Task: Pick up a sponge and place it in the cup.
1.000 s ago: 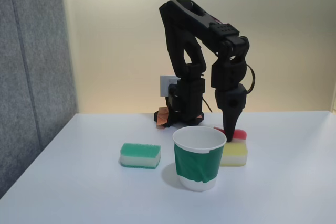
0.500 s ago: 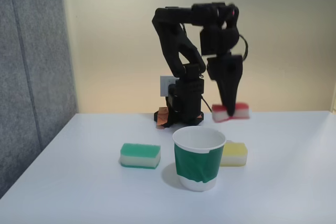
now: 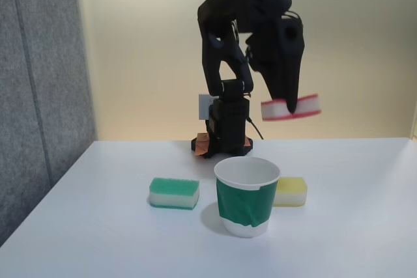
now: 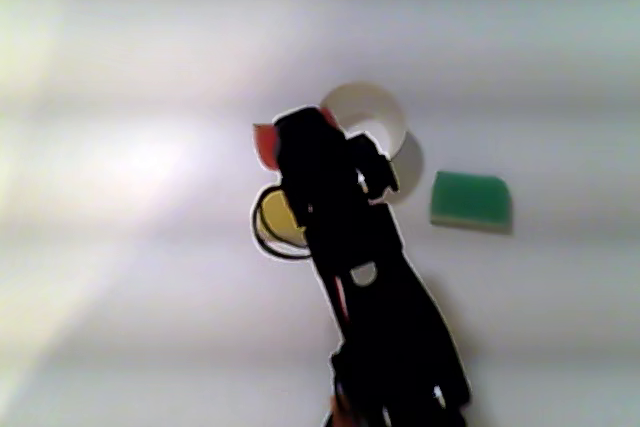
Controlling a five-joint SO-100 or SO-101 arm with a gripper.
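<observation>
gripper (image 3: 287,110) clamped on the sponge (image 3: 291,107) | sponge hung high in the air, slightly tilted, up and right of the cup (image 3: 247,194) in the fixed view | cup upright on table (image 3: 365,226)

Sponge (image 3: 290,107) above cup (image 3: 246,196); two sponges flank cup.

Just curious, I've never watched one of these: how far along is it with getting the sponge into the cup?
Pickup looks done: the gripper holds the sponge in the air, above and to the right of the cup. Left: moving it over the cup's mouth and dropping it in.
</observation>
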